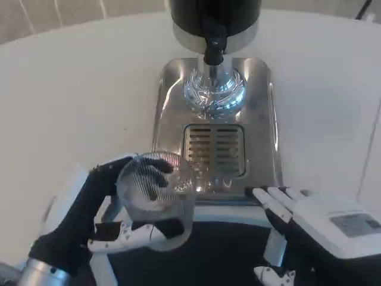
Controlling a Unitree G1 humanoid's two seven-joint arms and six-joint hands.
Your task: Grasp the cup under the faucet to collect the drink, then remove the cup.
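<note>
Head view
Cup point(156, 193): a clear ribbed glass is seen at the lower left of centre, tilted, just in front of the near left corner of the steel tray and well short of the faucet.
Left hand point(122, 208): placed at the lower left of the frame; the cup is gripped, with dark fingers point(152, 173) wrapped over its upper side and a white thumb pressed against its near side.
Right hand point(309, 220): seen at the lower right, palm down, near the front right corner of the tray; nothing is held, and its fingers point(271, 196) are stretched out close together, pointing toward the upper left.
Faucet point(214, 49): a black spout is set at the top centre, hanging from the dark dispenser body point(214, 18).
Tray point(262, 119): a polished steel drip tray is spread across the centre, with a slotted grille point(214, 149) in its near half and a shiny ringed base under the spout.
Table point(71, 95): a white surface is seen around the tray on both sides.
</note>
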